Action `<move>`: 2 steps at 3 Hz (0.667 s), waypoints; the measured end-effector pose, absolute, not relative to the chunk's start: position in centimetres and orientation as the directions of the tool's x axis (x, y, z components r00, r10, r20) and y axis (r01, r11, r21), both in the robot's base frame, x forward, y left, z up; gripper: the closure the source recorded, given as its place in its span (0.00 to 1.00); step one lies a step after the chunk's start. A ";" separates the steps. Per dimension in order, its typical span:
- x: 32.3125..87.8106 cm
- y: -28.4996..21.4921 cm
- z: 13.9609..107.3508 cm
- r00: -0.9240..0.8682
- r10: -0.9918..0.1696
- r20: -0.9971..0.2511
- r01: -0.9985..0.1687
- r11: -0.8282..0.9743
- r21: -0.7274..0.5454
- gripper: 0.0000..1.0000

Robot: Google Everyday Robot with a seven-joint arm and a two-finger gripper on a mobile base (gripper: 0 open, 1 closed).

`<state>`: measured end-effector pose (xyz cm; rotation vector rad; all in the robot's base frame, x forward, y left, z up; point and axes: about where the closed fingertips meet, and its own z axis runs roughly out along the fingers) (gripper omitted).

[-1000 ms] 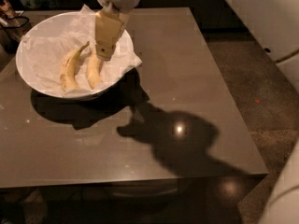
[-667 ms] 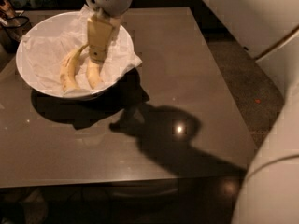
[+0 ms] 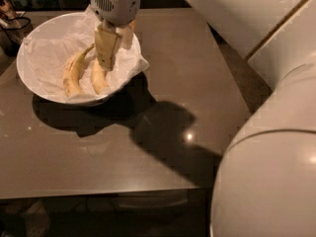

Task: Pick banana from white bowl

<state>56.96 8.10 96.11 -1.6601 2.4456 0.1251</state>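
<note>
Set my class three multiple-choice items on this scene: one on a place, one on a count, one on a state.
1. The gripper is: A over the bowl; B over the table's near edge; C beside the table.
2. How many bananas lie in the bowl? A one; B two; C four.
3. The bowl stands: A upside down; B on its side; C upright.
Key: 1 A, it hangs above the paper-lined bowl; 2 B, two lie side by side; 3 C, its open mouth faces up.

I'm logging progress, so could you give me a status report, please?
Gripper coming down over white bowl, above right-hand banana. Other banana alongside, both on paper. Nothing blocking.
</note>
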 end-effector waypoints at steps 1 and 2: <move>57.5 7.4 95.3 -0.418 -0.890 -0.184 -0.904 0.428 -0.013 0.25; 58.3 8.2 95.5 -0.413 -0.883 -0.221 -0.903 0.429 -0.027 0.05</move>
